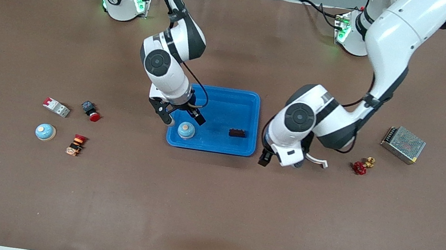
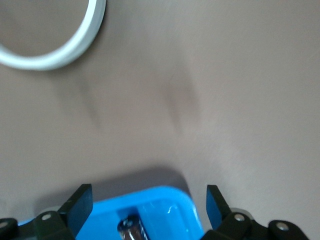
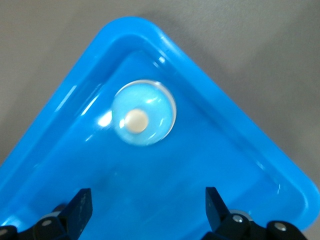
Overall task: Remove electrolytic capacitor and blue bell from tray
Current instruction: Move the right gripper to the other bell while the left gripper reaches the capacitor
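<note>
Right hand [image 1: 183,115] hovering wide open, empty, over tray [image 1: 249,100]; blue bell [image 1: 186,130] sitting in tray corner. Center your fingers around dome before closing. Left hand [image 1: 273,160] moving open, empty, beside tray; capacitor [image 1: 237,133] lying inside tray.

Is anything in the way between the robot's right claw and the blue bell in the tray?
Nothing visible. The right gripper hangs open over the tray, just above the blue bell, with only bare tray floor around the bell.
</note>
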Available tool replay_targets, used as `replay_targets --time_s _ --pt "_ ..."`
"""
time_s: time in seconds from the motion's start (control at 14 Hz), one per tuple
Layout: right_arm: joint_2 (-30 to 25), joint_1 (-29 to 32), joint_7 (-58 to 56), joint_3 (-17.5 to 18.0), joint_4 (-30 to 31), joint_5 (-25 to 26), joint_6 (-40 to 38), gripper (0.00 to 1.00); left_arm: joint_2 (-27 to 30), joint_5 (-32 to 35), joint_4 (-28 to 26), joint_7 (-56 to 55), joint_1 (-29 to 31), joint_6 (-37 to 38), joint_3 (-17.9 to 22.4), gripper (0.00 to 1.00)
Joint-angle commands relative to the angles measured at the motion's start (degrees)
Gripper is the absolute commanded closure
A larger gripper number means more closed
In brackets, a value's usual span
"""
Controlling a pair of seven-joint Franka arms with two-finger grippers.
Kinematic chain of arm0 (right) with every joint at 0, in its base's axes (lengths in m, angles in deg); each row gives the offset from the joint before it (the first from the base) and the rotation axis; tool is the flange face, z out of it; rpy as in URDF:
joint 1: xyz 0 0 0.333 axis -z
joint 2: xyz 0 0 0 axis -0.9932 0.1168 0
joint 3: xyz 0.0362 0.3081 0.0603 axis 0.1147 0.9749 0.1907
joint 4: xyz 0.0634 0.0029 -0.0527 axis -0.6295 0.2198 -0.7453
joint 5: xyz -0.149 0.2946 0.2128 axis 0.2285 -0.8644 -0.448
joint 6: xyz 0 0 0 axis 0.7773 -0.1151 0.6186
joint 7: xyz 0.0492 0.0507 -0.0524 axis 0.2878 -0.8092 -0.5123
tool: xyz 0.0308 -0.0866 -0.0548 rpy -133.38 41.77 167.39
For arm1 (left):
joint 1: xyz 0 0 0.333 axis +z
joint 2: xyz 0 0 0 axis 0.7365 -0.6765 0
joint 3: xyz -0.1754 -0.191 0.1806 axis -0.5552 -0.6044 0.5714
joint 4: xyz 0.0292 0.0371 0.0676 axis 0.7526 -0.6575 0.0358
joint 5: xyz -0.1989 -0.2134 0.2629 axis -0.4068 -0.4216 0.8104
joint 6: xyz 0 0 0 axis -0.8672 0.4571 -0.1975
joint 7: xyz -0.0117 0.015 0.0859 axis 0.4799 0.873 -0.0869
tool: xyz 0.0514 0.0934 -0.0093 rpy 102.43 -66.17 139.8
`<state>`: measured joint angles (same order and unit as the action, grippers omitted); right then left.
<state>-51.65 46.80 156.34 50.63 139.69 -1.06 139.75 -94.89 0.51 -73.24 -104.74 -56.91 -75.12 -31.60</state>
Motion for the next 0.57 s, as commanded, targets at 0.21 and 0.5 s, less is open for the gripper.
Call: replay_targets --time_s 0.21,0.5 --pt "2.9 0.6 4.1 -1.7 -2.4 8.6 0.3 0.00 -3.1 0.2 1.8 -11.2 -4.3 -2.8 0.1 0.13" --pt "5.1 0.6 4.1 -2.2 -4.8 8.9 0.2 0.00 -6.2 0.9 1.8 -16.4 -7.5 -6.1 1.3 0.15"
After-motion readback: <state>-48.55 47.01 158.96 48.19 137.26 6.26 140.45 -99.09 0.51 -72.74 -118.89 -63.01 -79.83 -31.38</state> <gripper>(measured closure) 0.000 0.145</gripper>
